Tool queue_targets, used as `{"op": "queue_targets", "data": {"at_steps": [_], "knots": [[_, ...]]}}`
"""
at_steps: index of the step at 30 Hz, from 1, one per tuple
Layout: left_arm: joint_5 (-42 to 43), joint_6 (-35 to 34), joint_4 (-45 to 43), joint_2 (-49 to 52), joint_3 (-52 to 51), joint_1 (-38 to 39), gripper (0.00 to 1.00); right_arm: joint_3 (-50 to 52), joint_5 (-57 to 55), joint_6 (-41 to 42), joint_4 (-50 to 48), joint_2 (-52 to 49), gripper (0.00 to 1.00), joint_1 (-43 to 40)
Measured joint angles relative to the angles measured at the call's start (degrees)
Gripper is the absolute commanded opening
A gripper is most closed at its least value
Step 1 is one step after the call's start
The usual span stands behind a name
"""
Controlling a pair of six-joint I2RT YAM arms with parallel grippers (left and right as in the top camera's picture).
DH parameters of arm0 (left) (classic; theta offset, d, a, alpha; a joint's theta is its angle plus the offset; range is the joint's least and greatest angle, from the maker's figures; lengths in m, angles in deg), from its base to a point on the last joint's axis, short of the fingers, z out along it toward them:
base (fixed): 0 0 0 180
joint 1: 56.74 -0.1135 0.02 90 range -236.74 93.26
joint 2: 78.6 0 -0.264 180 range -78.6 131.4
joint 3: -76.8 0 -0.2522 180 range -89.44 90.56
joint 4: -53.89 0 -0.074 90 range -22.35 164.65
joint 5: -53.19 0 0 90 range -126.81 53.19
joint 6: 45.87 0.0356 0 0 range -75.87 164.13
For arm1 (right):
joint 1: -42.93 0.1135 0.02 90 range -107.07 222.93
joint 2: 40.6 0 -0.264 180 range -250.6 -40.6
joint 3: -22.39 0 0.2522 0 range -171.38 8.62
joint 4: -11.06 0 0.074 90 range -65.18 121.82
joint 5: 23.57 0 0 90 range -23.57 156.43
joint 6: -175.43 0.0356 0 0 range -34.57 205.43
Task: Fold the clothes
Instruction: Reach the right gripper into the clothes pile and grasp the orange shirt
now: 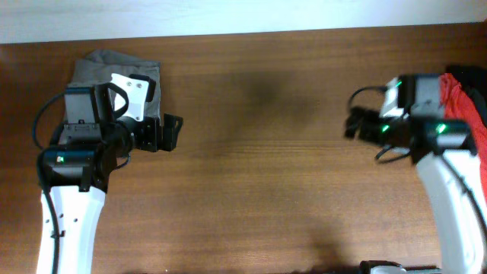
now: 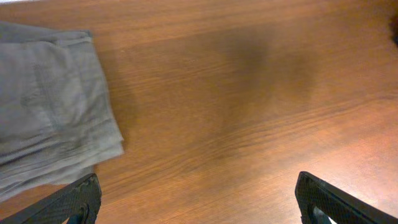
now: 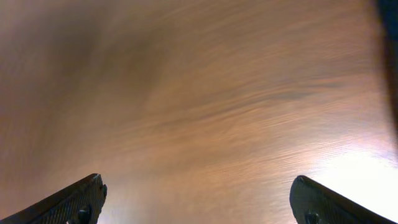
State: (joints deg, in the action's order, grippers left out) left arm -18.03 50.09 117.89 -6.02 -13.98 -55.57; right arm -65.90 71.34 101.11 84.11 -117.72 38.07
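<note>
Toward the table's left rear corner lies the grey-brown garment, flat and squared with a neat edge, partly hidden under the left arm. At the right edge, behind the right arm, the orange-red T-shirt sits bunched, with only a crumpled part in view. Both look like light, limp cloth that should sag when lifted, drag and slide on the wood, and take no harm from a firm pinch. The shirt is probably best taken at a hem or shoulder seam, then spread on the bare table. Just beside the grey stack the left gripper hovers with jaws wide apart and empty; the right gripper likewise gapes over bare wood, holding nothing
</note>
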Motion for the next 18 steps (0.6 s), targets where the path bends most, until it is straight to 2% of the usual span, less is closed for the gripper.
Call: {"op": "queue_targets", "data": {"at_steps": [4, 9, 18], "knots": [[2.21, 0.00, -0.39, 0.09, 0.15, 0.00, 0.99, -12.11, -2.91, 5.01, -0.11, -12.79, 0.92, -13.35], [2.91, 0.00, -0.50, 0.09, 0.20, 0.00, 0.99, -23.89, -4.20, 7.06, -3.80, -28.15, 0.88, -23.45], [3.34, 0.00, -0.52, 0.09, 0.20, 0.00, 0.99, -27.91, -5.46, 8.22, -16.15, -40.63, 0.85, -28.35]]}}
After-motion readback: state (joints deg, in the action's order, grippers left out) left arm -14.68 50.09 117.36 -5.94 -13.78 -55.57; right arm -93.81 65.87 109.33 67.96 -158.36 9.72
